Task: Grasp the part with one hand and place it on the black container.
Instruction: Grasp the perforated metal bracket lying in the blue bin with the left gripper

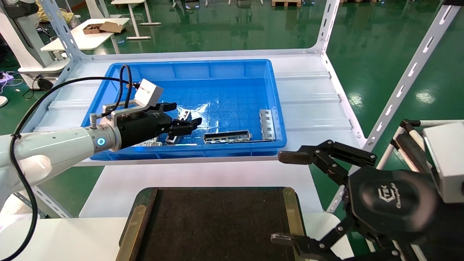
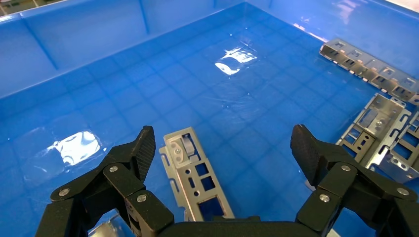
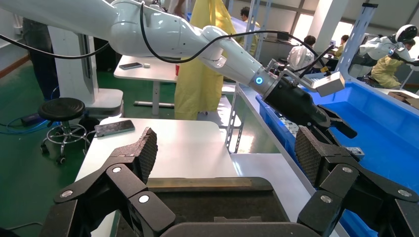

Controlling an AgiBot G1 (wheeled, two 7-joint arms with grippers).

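Observation:
The part (image 1: pixel 267 124), a narrow silver strip with a row of square windows, lies in the blue bin's front right corner; it also shows in the left wrist view (image 2: pixel 368 66). My left gripper (image 1: pixel 185 114) is open and empty, low inside the bin's front left. In its wrist view the left gripper (image 2: pixel 223 145) hovers over a different silver plate with cut-outs (image 2: pixel 195 180), which lies near one finger. The black container (image 1: pixel 214 224) with brass side strips sits in front of the bin. My right gripper (image 1: pixel 283 197) is open and empty by the container's right edge (image 3: pixel 207 202).
The blue bin (image 1: pixel 188 65) stands on a white metal rack shelf. A long channel piece with a dark inside (image 1: pixel 227 136) lies by the bin's front wall. Wider tabbed plates (image 2: pixel 380 128) lie near the left gripper. White rack uprights (image 1: pixel 409 72) stand at the right.

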